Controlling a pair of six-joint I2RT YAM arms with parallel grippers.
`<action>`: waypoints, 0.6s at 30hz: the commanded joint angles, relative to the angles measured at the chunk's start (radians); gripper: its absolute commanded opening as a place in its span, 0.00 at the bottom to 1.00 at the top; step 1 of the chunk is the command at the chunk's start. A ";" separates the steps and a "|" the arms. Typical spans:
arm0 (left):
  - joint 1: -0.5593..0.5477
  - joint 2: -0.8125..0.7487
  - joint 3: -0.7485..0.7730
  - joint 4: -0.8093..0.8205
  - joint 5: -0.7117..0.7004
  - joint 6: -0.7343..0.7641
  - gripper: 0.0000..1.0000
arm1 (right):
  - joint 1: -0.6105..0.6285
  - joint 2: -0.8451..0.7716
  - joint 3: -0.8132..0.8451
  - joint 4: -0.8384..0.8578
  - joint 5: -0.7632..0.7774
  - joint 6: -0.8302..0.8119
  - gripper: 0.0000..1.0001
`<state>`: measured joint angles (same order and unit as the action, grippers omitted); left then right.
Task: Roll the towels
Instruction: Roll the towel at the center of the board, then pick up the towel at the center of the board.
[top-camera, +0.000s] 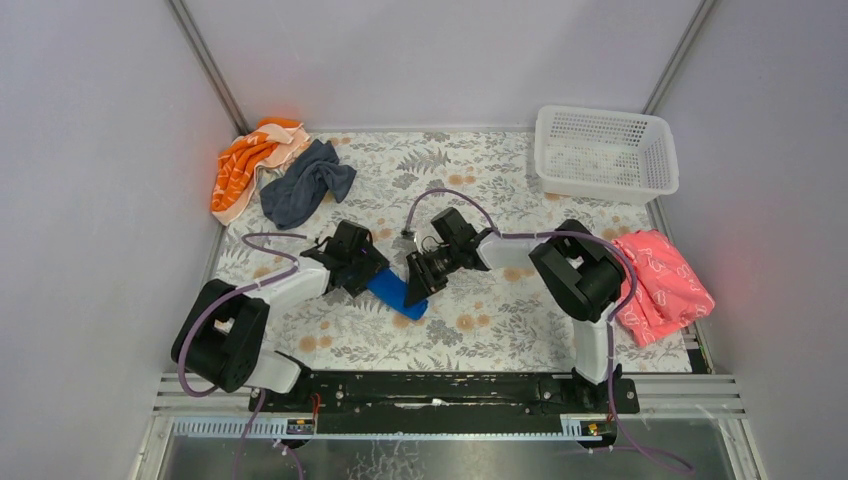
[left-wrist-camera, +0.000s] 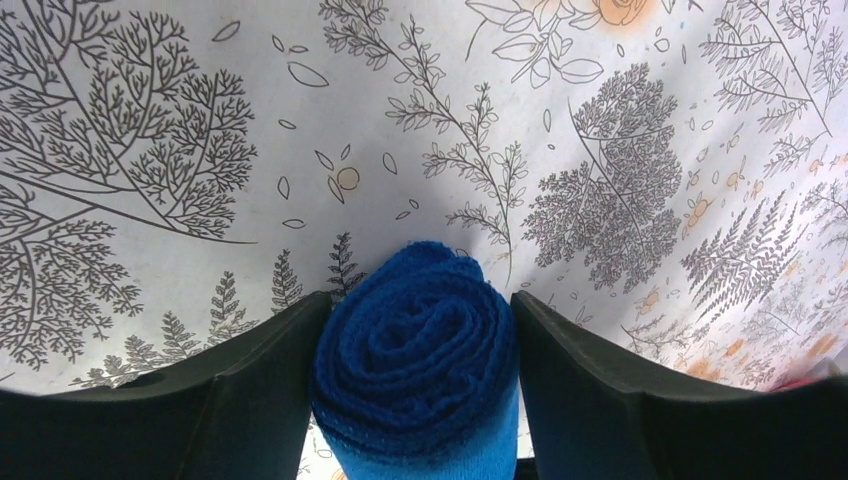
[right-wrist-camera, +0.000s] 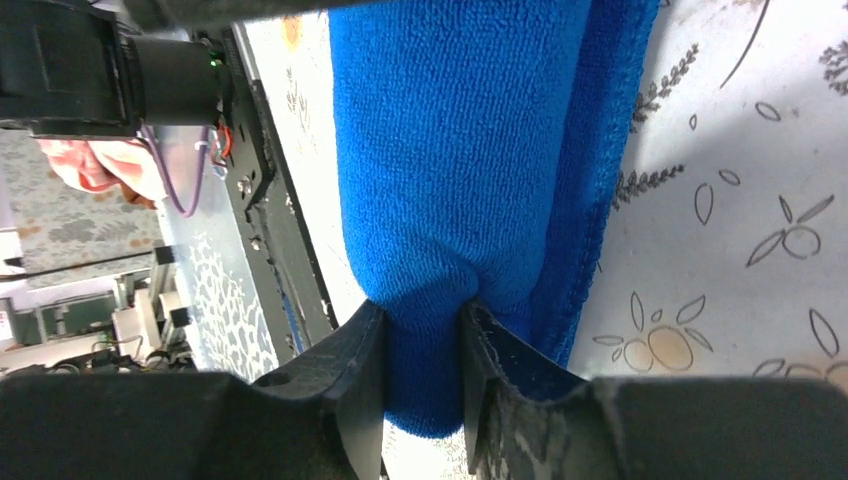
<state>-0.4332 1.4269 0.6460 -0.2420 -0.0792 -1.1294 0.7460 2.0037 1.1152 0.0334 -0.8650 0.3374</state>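
- Blue towel (top-camera: 397, 293): mid-table between the two arms, mostly rolled. The spiral end is visible and the outer edge runs along the roll.
- Left gripper (left-wrist-camera: 415, 335): fingers closing on the coiled end. Risk: letting go may allow the spiral to spring loose.
- Right gripper (right-wrist-camera: 420, 350): pinching the opposite end tightly, cloth bunched. Risk: uneven turning could cone the roll or drag the outer edge.
- Grey towel (top-camera: 305, 182): crumpled at far left beside an orange cloth (top-camera: 245, 165), not yet rolled.
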 joint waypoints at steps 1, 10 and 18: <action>-0.008 0.098 -0.057 -0.058 -0.053 0.025 0.63 | 0.026 -0.034 -0.059 -0.253 0.202 -0.103 0.37; -0.031 0.123 -0.065 -0.063 -0.035 0.049 0.36 | 0.079 -0.191 -0.002 -0.298 0.413 -0.207 0.61; -0.051 0.122 -0.042 -0.096 -0.042 0.058 0.35 | 0.213 -0.316 0.046 -0.306 0.715 -0.329 0.74</action>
<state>-0.4660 1.4769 0.6510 -0.1860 -0.0902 -1.1118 0.8768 1.7741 1.1103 -0.2192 -0.3660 0.1139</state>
